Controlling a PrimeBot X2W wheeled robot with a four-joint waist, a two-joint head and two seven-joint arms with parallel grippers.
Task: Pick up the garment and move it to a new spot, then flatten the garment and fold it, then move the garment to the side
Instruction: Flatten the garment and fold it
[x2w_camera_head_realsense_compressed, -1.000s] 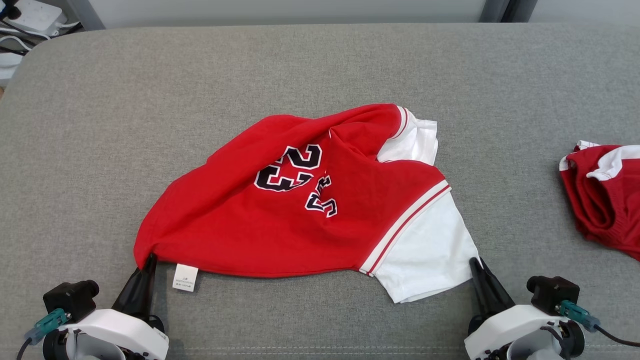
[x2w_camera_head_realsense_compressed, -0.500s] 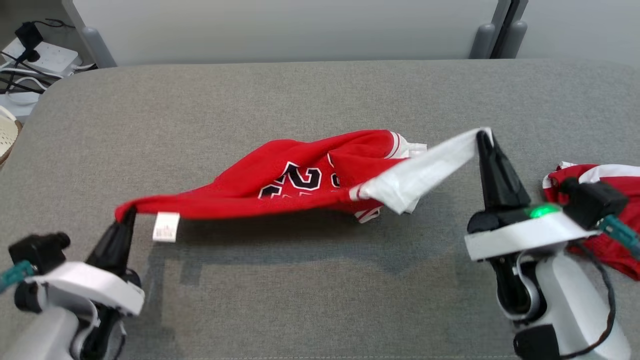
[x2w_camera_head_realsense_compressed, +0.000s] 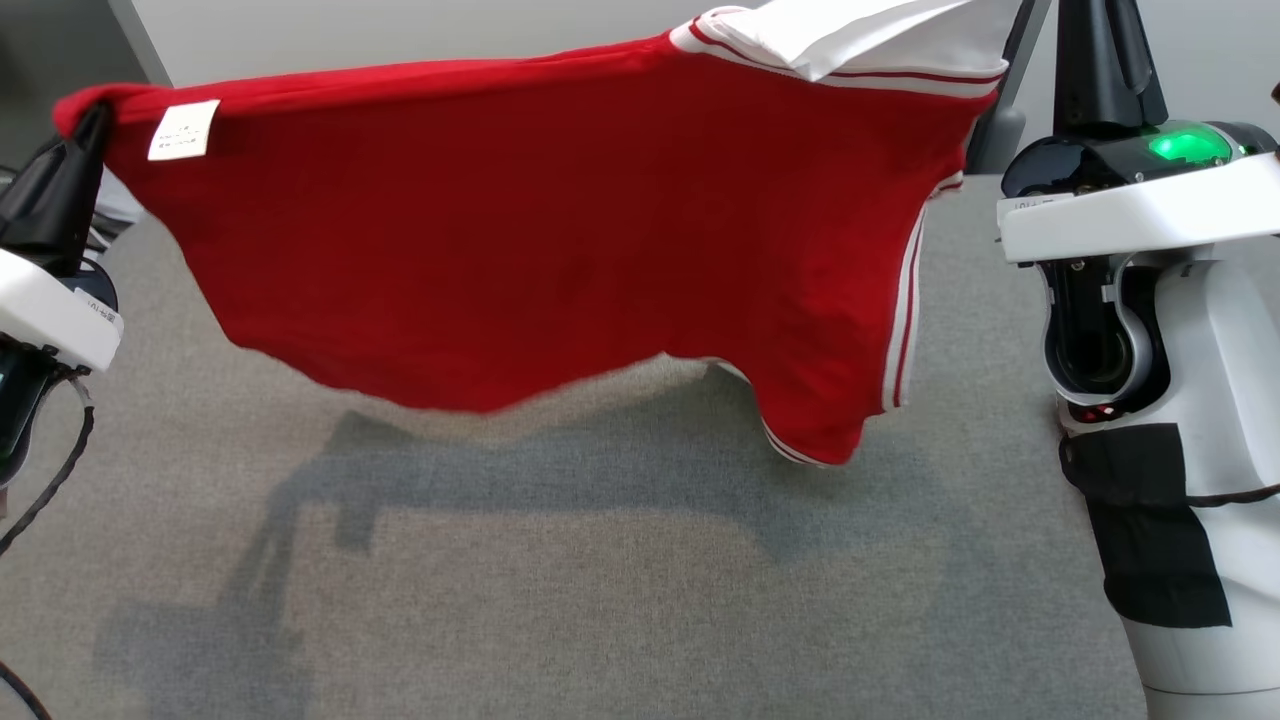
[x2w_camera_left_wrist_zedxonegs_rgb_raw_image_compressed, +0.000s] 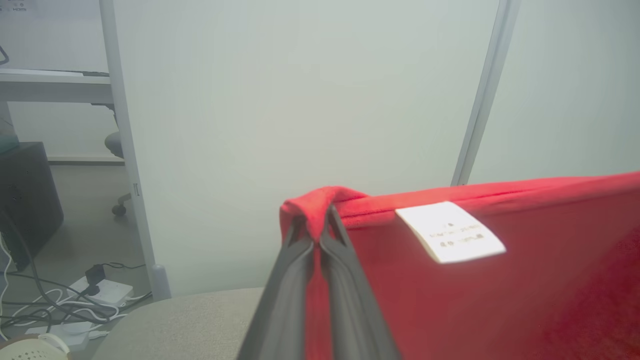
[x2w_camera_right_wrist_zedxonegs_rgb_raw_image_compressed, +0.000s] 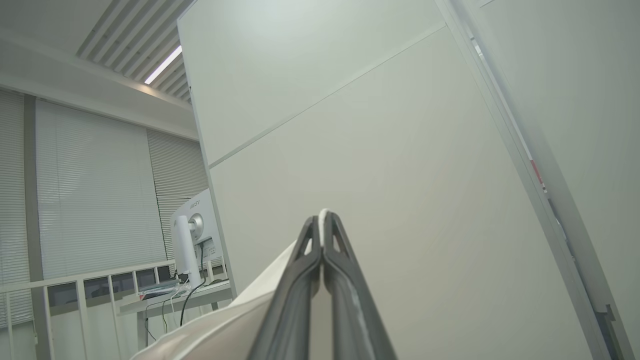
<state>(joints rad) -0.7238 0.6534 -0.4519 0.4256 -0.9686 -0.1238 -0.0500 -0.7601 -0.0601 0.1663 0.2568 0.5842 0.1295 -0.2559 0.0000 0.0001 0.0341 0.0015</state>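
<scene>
Your red shirt hangs in the air above the grey cushion, stretched across the head view from ten o'clock to one o'clock, its lowest corner clear of the cushion. Your left gripper is pinched tight on the red corner at ten o'clock, just beside the white label. Your right gripper is clamped on the white sleeve at one o'clock.

Garment: matt red cloth, soft; white sleeve smooth. Worktop: grey coarse-weave fabric. Fingers: matt black plastic. Arm shell: glossy white plastic.
</scene>
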